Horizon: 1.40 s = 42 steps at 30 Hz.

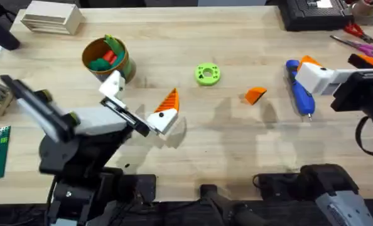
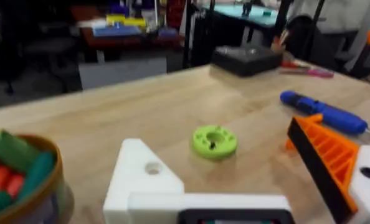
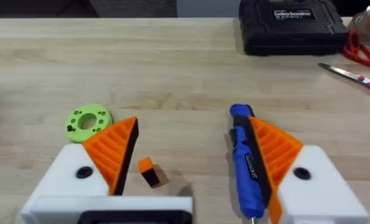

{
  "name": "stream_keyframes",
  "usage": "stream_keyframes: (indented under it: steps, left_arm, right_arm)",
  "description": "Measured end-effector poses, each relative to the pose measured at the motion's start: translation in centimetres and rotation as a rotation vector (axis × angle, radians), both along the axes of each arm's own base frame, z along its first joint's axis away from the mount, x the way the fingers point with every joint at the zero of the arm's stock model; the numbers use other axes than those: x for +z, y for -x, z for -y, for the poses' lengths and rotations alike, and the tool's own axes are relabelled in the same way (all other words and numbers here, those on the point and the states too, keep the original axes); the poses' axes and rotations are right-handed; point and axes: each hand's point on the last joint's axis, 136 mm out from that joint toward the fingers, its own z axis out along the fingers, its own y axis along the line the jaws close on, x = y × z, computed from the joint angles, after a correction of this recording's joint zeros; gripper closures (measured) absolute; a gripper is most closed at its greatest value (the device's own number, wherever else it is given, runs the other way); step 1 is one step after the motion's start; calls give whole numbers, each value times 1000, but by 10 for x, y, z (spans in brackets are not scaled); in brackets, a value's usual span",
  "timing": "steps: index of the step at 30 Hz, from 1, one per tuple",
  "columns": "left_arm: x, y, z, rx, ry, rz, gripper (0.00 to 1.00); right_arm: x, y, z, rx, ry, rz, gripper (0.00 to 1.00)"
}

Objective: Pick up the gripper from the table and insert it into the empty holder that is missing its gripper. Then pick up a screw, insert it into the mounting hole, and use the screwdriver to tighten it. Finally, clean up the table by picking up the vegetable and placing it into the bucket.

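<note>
The loose orange gripper (image 1: pixel 255 95) lies on the table right of centre, also between my right fingers' spread in the wrist view (image 3: pixel 149 172). My left gripper (image 1: pixel 139 100) is open near the bucket (image 1: pixel 105 58). One side is the bare white holder (image 2: pixel 144 177); the other carries an orange finger (image 2: pixel 325 155). My right gripper (image 3: pixel 191 124) is open low over the table, with the blue screwdriver (image 3: pixel 244 162) lying flat just inside one orange finger (image 3: pixel 272 149). Green and red toy vegetables (image 2: pixel 14 168) sit in the bucket. The screws are the small dark bits in the lime-green ring disc.
A lime-green ring disc (image 1: pixel 206 74) lies mid-table with small dark bits in its holes. A black case (image 3: pixel 291 28) and red-handled scissors (image 3: pixel 359 62) are at the far right. A tan box (image 1: pixel 51 17) stands far left. Bare wood lies along the front.
</note>
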Motion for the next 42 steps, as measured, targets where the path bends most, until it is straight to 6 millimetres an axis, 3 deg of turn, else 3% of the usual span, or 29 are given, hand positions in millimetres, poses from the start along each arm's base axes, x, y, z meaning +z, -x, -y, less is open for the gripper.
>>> stream_keyframes:
  steps: [2, 4, 33, 42]
  left_arm:
    - [-20, 0, 0, 0, -9, -88, 14]
    - [-26, 0, 0, 1, -10, -115, 14]
    - [-26, -1, -1, 8, -10, -115, 14]
    - [-25, 23, 26, -204, -10, -120, 14]
  right_arm:
    - [0, 0, 0, 0, 0, 0, 13]
    - [0, 0, 0, 0, 0, 0, 12]
    - [0, 0, 0, 0, 0, 0, 12]
    - [0, 0, 0, 0, 0, 0, 13]
